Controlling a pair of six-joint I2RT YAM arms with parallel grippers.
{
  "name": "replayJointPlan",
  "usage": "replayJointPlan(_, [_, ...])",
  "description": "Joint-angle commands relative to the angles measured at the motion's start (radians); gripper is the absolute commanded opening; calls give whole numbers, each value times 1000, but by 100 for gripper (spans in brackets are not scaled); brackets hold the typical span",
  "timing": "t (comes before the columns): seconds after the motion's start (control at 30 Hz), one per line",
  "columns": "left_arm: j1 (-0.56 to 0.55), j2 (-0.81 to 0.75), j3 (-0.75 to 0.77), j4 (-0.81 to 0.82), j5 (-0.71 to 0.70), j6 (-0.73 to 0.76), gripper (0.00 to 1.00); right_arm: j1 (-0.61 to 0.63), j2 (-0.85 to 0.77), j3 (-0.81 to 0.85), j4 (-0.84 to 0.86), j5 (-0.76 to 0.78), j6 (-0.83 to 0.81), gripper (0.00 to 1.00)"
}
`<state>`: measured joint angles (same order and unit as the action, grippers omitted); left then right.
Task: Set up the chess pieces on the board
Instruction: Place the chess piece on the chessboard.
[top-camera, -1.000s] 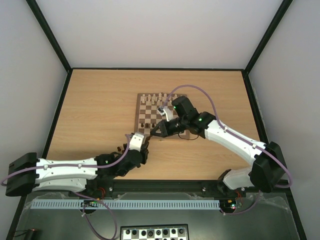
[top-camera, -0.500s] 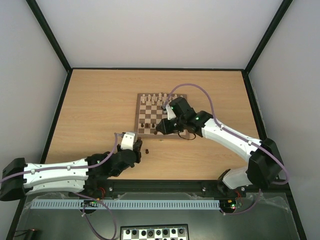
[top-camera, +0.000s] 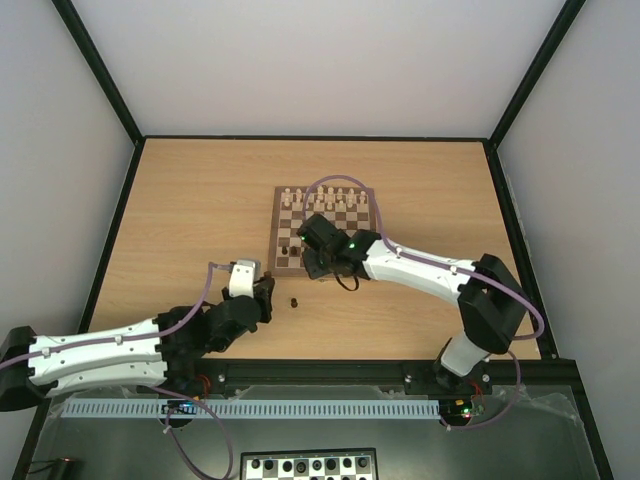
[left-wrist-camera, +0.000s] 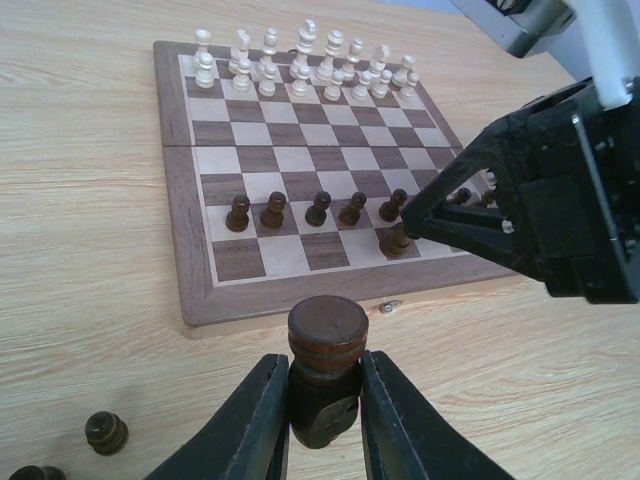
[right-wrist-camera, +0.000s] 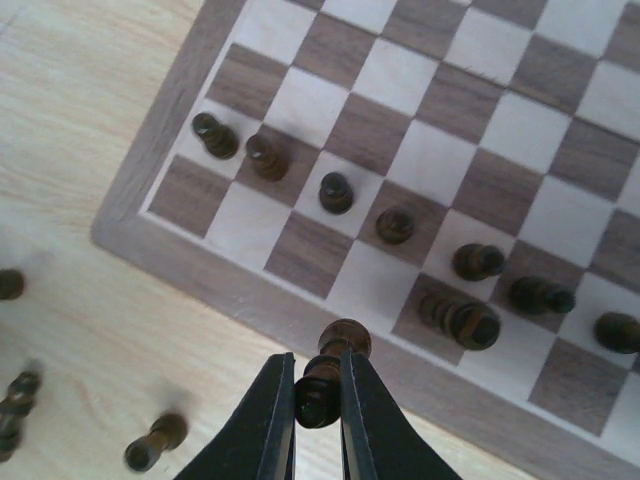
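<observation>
Board (left-wrist-camera: 190, 260): dark pawn row (left-wrist-camera: 318, 208) partly filled, back rank nearly bare. Left gripper (left-wrist-camera: 325, 375) clamps stout dark piece (left-wrist-camera: 327, 335), right gripper (right-wrist-camera: 317, 378) slim dark piece (right-wrist-camera: 342, 343); loose pieces (left-wrist-camera: 105, 432) lower left.

We're looking at a robotics lab cell, folks: a pale wooden table (top-camera: 200, 200) boxed in by plain white walls (top-camera: 320, 60) and black frame posts (top-camera: 100, 70). The left arm (top-camera: 100, 350) and right arm (top-camera: 430, 270) sit bolted to a black rail (top-camera: 340, 372). Purple cables (top-camera: 340, 179) loop overhead, and a grey slotted cable duct (top-camera: 300, 409) runs along the front.
</observation>
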<state>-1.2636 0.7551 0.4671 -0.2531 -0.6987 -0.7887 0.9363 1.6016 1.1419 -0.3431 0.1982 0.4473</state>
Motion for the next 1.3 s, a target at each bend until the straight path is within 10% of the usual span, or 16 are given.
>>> replayJointPlan(0.0, [10,-39,15,-43,-9,-17,21,22,42,43,-49,185,-15,10])
replayJointPlan(1.27, [15,-144,-19,-86,-19,-25,24,12,148,49,39,100,13,28])
